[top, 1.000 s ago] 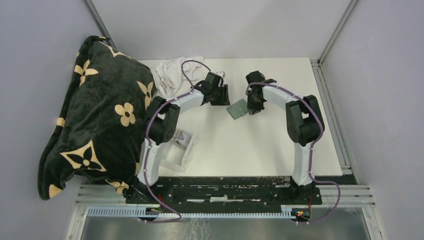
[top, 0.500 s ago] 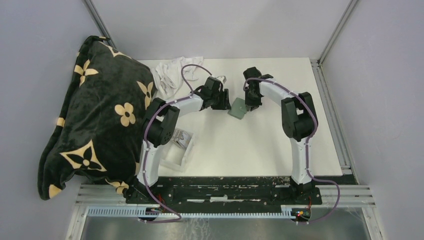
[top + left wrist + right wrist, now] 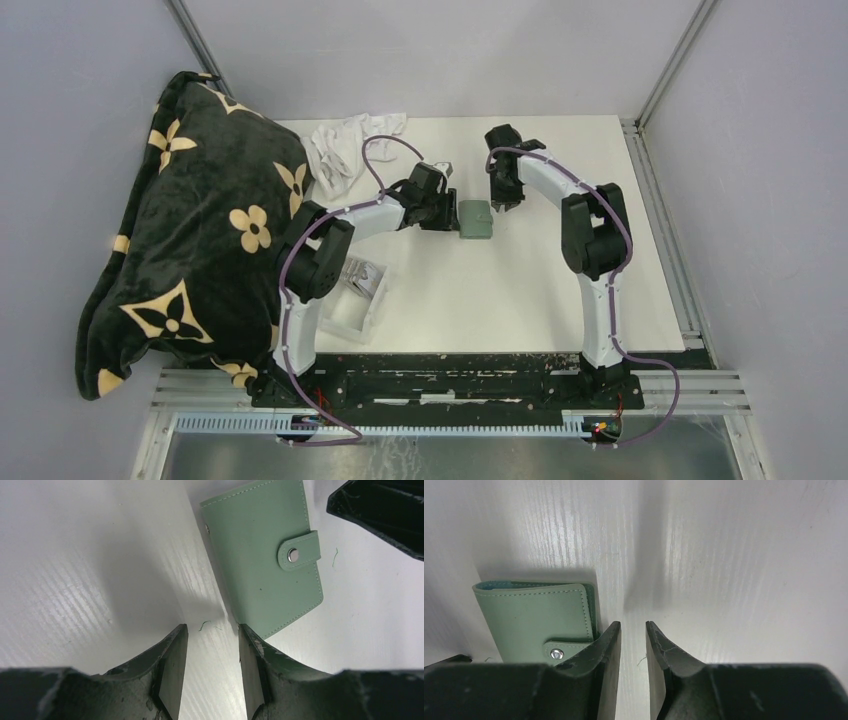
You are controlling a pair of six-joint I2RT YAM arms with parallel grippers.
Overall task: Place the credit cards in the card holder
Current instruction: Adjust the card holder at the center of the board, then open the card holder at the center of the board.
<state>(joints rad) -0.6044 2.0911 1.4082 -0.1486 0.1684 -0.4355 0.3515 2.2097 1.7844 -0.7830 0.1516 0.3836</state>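
The card holder [image 3: 474, 219] is a closed grey-green wallet with its snap tab fastened, lying flat on the white table. My left gripper [image 3: 447, 211] is just left of it, open and empty; in the left wrist view [image 3: 210, 627] the holder [image 3: 262, 555] lies ahead and to the right. My right gripper [image 3: 503, 198] is just behind the holder's right end, jaws a little apart and empty [image 3: 633, 624]; the holder [image 3: 534, 620] is beside its left finger. Silvery flat pieces [image 3: 362, 277], perhaps the credit cards, lie in a clear tray; too small to tell.
The clear plastic tray [image 3: 352, 322] sits at the near left by the left arm. A dark flowered blanket [image 3: 190, 240] fills the left side. A crumpled white cloth [image 3: 345, 145] lies at the back left. Metal frame posts stand at the back corners.
The card holder, held tilted at the right gripper before, now lies flat on the table. The right gripper has drawn back from it. The left gripper has moved toward the near side, up to the holder.
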